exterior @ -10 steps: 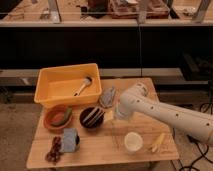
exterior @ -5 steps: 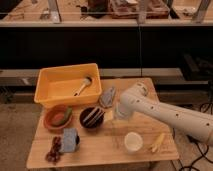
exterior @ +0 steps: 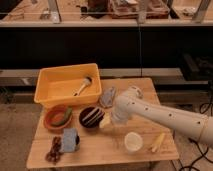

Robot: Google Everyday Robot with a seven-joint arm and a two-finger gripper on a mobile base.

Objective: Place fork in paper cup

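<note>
My arm has moved slightly lower in the last second: the hand (exterior: pixel 106 121) hangs wide open and empty beside the black bowl (exterior: pixel 91 117), the paper cup (exterior: pixel 133 141) stands at its 4 o'clock on the desk (exterior: pixel 100 153), and I cannot make out the fork, so the pickup looks unstarted.

Warm, yellowish light falls from above onto the wooden table (exterior: pixel 100 152), the brightest part of the scene, while the far shelving and the space beneath it sink almost to black. The yellow bin (exterior: pixel 47 85) at the far left glows evenly, with no glare. The white arm (exterior: pixel 165 116) is lit along its top and shaded underneath. Its gripper (exterior: pixel 106 122), just right of the black bowl (exterior: pixel 91 118), sits in that shade. Focus is soft throughout — edges smear and small things lose detail.
</note>
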